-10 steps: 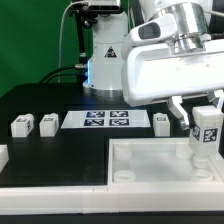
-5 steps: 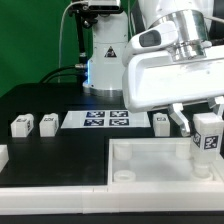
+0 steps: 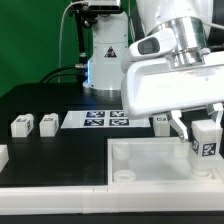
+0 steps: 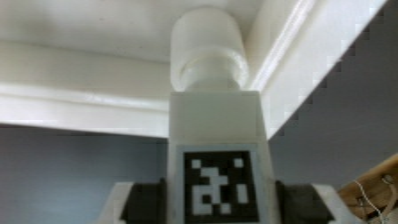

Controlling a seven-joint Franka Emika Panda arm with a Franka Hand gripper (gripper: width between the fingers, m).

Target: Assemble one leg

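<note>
**Down comes the leg toward the panel**

Lower than a second ago, the leg [image 3: 207, 143] hangs upright, clamped firmly in the claw [image 3: 204, 128], with its tag showing and its round peg pointing away from the fingers. Right beneath the claw sits the white panel [image 3: 140, 148]. The corner hole is hidden behind the leg, so I can't tell whether the peg has touched. My call: keep it plumb, centre the peg, ease down, and hold until it seats. A spare leg [image 3: 161, 122] waits just beside the claw.

exterior: wide, slightly elevated | wrist: close-up along leg [image 4: 217, 150] | shared: leg [image 3: 207, 140]
</note>
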